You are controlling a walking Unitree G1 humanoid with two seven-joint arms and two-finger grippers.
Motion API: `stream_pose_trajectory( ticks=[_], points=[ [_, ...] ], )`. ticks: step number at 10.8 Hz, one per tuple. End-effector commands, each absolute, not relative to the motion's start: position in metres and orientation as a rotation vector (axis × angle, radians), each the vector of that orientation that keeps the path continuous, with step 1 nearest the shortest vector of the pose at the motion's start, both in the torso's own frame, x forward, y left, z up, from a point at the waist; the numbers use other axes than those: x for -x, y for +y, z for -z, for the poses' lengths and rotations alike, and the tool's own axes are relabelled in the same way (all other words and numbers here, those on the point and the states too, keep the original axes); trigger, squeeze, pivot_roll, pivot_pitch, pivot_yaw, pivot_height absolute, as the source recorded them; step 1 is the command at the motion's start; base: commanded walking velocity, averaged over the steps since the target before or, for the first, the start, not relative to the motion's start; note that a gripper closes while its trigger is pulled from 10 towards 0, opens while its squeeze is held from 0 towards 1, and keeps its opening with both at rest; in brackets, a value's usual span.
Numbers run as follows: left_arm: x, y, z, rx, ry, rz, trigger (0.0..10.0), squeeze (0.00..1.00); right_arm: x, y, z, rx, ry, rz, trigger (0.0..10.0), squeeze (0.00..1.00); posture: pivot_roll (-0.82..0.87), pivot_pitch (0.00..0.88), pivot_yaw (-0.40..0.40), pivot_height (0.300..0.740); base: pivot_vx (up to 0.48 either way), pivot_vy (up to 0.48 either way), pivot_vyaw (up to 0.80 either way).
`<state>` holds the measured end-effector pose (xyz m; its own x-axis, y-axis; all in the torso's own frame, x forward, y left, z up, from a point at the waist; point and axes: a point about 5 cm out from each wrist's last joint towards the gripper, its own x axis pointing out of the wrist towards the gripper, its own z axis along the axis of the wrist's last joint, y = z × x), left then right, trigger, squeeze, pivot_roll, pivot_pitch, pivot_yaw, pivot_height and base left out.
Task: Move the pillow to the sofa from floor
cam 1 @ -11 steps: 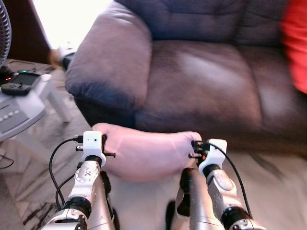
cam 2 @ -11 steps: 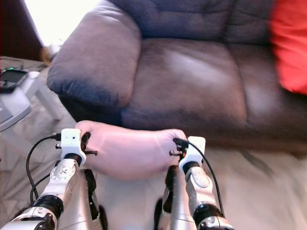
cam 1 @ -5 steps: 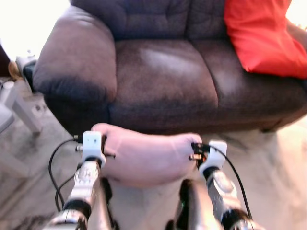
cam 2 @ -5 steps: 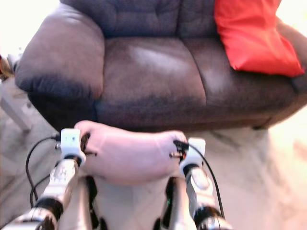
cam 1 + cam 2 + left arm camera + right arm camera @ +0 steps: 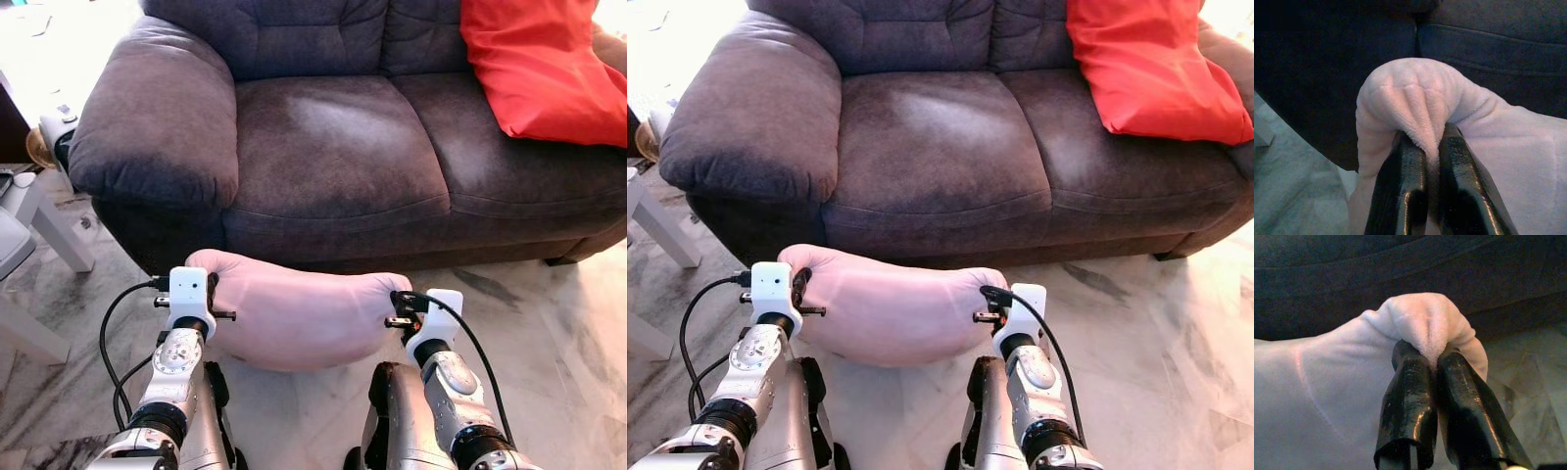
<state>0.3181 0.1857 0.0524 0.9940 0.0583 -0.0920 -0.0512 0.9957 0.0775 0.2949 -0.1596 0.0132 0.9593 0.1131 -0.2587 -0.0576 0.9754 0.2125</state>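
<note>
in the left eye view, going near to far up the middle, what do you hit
pink pillow, pinched at its ends by the left gripper and right gripper → sofa front edge → sofa seat cushion → sofa backrest

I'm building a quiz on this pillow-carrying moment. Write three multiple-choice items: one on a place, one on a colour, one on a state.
1. Where is the soft pale pink plush pillow?
A. on the seat
B. held before the dark brown fabric sofa
C. on the armrest

2. What colour is the cushion on the sofa's right seat?
A. red
B. blue
C. green

3. How is the left end effector?
A. open
B. pinching the pillow's corner
C. hanging idle

Answers: B, both the left and right end effector hold it short of the seat; A, it is plainly red; B, fabric bunches between its fingers.
</note>
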Motion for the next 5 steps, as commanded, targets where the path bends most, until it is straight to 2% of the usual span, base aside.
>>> stream_pose_trajectory(
  ticks=[1, 5],
  points=[
    [-0.3197, 0.2037, -0.0609, -0.058, 0.054, -0.152, 10.0, 0.0, -0.297, -0.1846, -0.0194, -0.196, 0.231, 0.021, 10.0, 0.0, 0.07, 0.104, -0.081, 0.494, 0.0, 0.0, 0.0],
    [-0.3187, 0.2039, -0.0605, -0.057, 0.05, -0.145, 10.0, 0.0, -0.2965, -0.182, -0.0176, -0.191, 0.244, 0.011, 10.0, 0.0, 0.07, 0.104, -0.081, 0.494, 0.0, 0.0, 0.0]
  ],
)
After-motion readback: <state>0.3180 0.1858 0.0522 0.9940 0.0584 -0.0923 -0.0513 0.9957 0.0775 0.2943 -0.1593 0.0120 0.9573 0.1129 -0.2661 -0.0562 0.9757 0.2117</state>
